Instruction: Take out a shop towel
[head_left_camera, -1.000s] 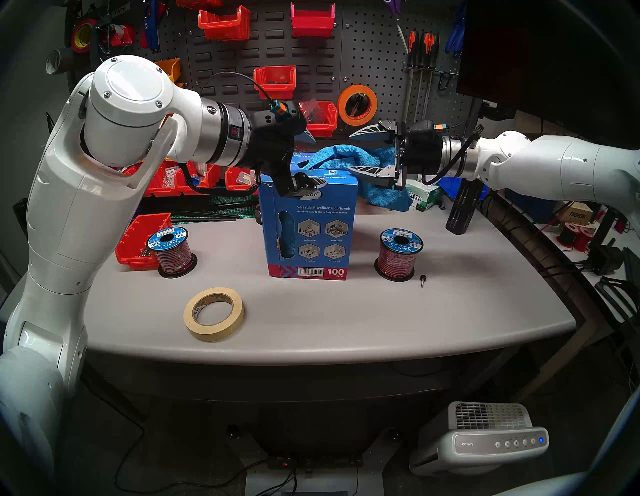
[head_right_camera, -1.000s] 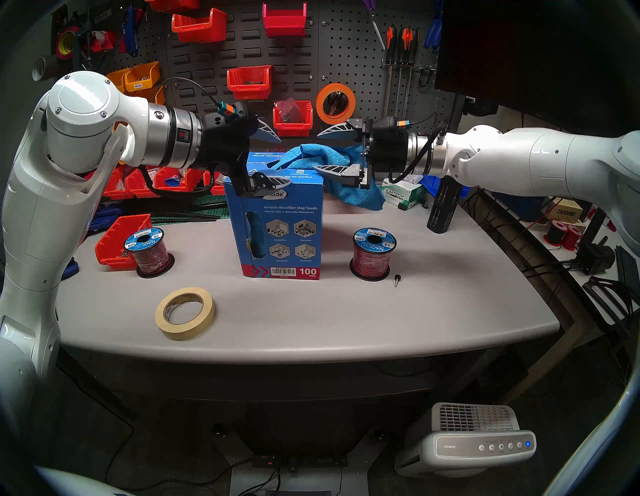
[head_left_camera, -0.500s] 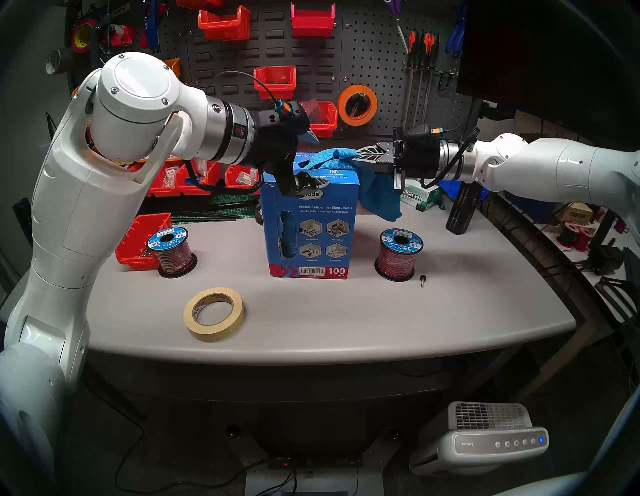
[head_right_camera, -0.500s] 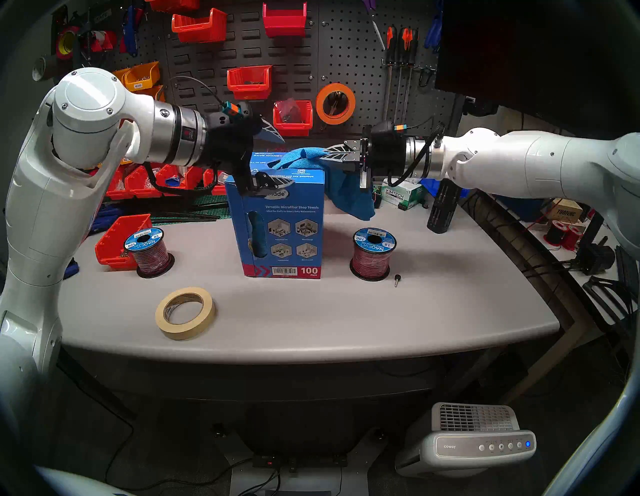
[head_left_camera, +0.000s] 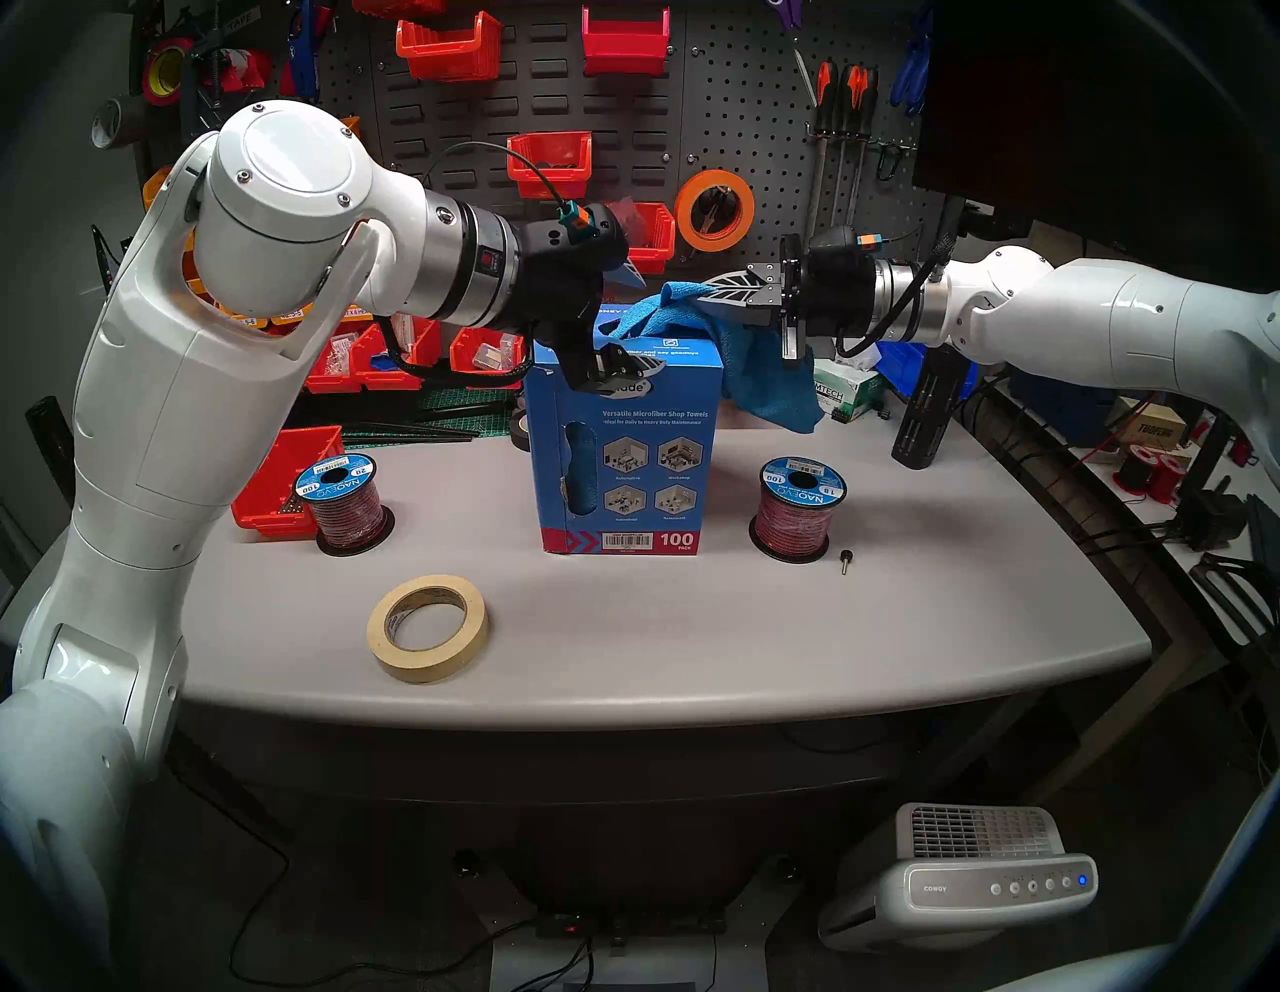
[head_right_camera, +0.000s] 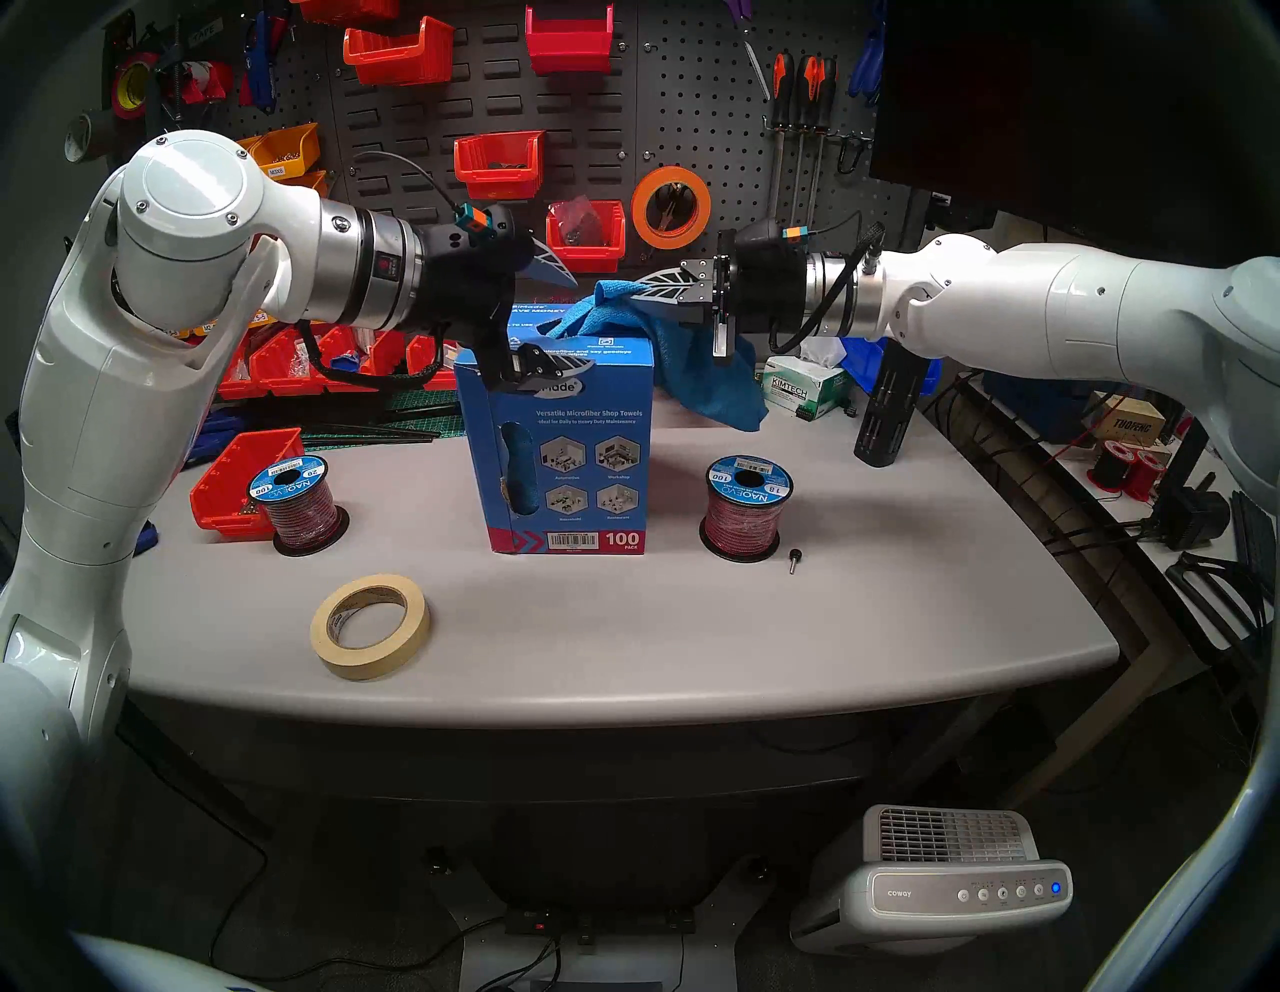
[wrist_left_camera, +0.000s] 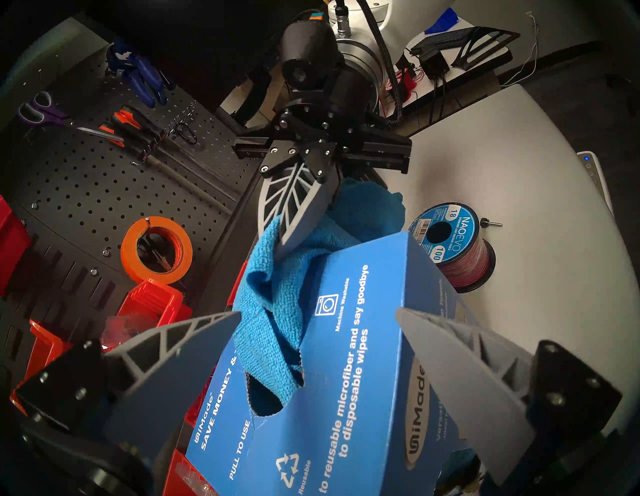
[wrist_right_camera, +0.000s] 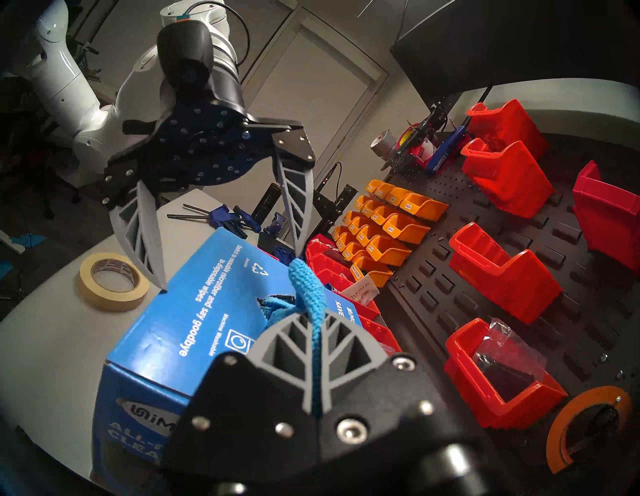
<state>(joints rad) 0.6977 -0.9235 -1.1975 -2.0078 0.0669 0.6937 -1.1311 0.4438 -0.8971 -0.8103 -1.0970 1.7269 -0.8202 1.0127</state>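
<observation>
The shop towel (head_left_camera: 765, 377) is a bright blue cloth. It comes out of the slot in the top of the blue carton (head_left_camera: 623, 457) and hangs down behind the carton's right side. My right gripper (head_left_camera: 703, 294) is shut on a fold of the towel (wrist_right_camera: 308, 287) just above the carton top (wrist_right_camera: 194, 311). My left gripper (head_left_camera: 627, 319) is open. One of its fingers stands at the carton's front face and the other at its back. I cannot tell whether they press on it. The towel's lower end (wrist_left_camera: 273, 346) is still in the slot.
On the grey table (head_left_camera: 692, 623) stand a masking tape roll (head_left_camera: 427, 627), two wire spools (head_left_camera: 343, 502) (head_left_camera: 800, 506), a red bin (head_left_camera: 277, 485) and a small black knob (head_left_camera: 845, 560). A Kimtech carton (head_left_camera: 845, 395) and a black block (head_left_camera: 925, 415) are at the back right. The pegboard stands behind.
My right gripper has shut on the towel and risen a little, drawing the cloth up. My left arm has shifted slightly right, and the carton has moved with it.
</observation>
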